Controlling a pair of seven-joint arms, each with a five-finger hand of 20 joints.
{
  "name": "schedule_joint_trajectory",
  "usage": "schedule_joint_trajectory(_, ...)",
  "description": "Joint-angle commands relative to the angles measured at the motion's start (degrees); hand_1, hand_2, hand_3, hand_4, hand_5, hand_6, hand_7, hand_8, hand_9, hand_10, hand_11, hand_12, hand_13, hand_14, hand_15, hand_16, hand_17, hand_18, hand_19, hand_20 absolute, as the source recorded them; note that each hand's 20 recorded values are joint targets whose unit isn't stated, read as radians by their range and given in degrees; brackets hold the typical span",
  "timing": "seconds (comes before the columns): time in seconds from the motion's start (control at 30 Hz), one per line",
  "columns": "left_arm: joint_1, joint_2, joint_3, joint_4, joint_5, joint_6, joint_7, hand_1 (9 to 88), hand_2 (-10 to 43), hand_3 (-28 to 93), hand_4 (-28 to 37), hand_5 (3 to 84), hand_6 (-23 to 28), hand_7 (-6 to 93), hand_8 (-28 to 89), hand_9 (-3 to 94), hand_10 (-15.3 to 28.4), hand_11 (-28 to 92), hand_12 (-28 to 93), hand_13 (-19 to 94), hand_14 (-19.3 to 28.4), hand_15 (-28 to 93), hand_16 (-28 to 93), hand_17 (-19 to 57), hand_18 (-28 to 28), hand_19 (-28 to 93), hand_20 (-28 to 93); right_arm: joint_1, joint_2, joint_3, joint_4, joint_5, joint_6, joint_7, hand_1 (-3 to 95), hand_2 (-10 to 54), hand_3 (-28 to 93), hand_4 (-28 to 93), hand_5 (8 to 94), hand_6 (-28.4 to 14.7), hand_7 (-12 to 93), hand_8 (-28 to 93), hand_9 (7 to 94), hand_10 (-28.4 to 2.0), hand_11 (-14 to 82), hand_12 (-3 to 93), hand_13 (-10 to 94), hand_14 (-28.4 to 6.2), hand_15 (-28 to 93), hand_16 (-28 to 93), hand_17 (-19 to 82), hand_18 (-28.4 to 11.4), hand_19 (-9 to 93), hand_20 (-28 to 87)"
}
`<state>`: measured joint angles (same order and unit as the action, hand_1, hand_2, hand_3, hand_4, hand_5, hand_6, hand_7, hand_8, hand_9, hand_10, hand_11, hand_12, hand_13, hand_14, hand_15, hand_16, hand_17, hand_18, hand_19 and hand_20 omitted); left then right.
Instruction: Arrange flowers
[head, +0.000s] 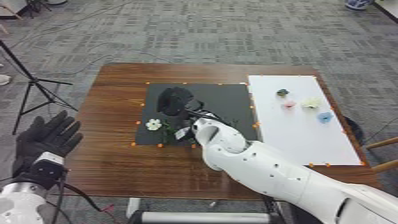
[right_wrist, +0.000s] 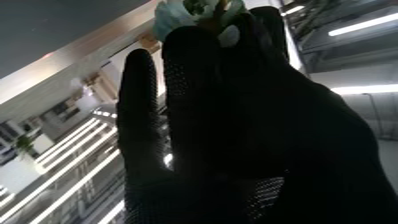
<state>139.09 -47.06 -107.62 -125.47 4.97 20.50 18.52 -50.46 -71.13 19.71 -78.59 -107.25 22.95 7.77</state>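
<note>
With the black mat as the dial, the black-gloved right hand (head: 175, 101) is over it toward 11 o'clock. Its fingers are drawn together, the tips closed on a pale blue-green flower with layered petals (right_wrist: 173, 21). That fingertip grip probably leaves the petals uncrushed and the bloom free to be turned. The rectangular black mat (head: 222, 95) seems to be where the arrangement is being built: a white open-petalled flower (head: 154, 124) lies on it near 8 o'clock, green leaves (head: 168, 131) just beside. Setting the held bloom apart from that one would keep both readable; lowered too close, it could nudge the leaves. Flat sheets serve here as containers. The long white sheet (head: 311, 145), off at 3 o'clock, looks like the supply, its blooms spaced so each can be picked singly. Around its cream flower (head: 311, 103) sit a dark green flower (head: 282, 92) at 10 o'clock, a small pink flower (head: 289, 104) at 9 and a light blue flower (head: 325, 117) at 5. Small orange markers (head: 161, 146) edge both sheets, perhaps to fix them to the brown wooden table (head: 115, 172). Away between 8 and 9 o'clock, the black-gloved left hand (head: 46, 139) is spread wide, with nothing in it, likely kept aside to leave room.
</note>
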Motion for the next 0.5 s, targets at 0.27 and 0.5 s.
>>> schedule_joint_trajectory(0.27, -3.23, 1.65, 3.33, 0.53, 0.09, -0.38, -0.65, 27.4, 15.3, 70, -27.0, 39.9, 8.5, 9.7, -7, 32.8, 13.9, 15, 14, 22, 13.7, 24, -1, -3.1, 11.2, 18, 12, 6.49, -4.26, -3.62, 4.28, -1.28, 1.96, 1.55, 65.6, -9.5, 66, -28, 74.2, 6.8, 33, -6, 87.4, -3.6, 8.4, 38.5, 68, -1.0, 47, 50, 26, -16.0, 63, 34)
schedule_joint_trajectory(0.5, -3.74, 1.38, 4.34, 0.14, 0.73, -0.62, -1.08, 27.4, 15.3, 70, -26.9, 40.0, 8.5, 9.7, -7, 32.8, 13.9, 15, 14, 22, 13.8, 24, -1, -3.1, 11.2, 18, 12, 5.47, -4.01, -6.53, 4.48, -4.51, 3.11, 4.53, 65.4, -9.5, 65, -28, 74.1, 6.7, 32, -5, 87.8, -3.7, 8.0, 38.3, 68, -1.1, 47, 50, 25, -16.2, 63, 34)
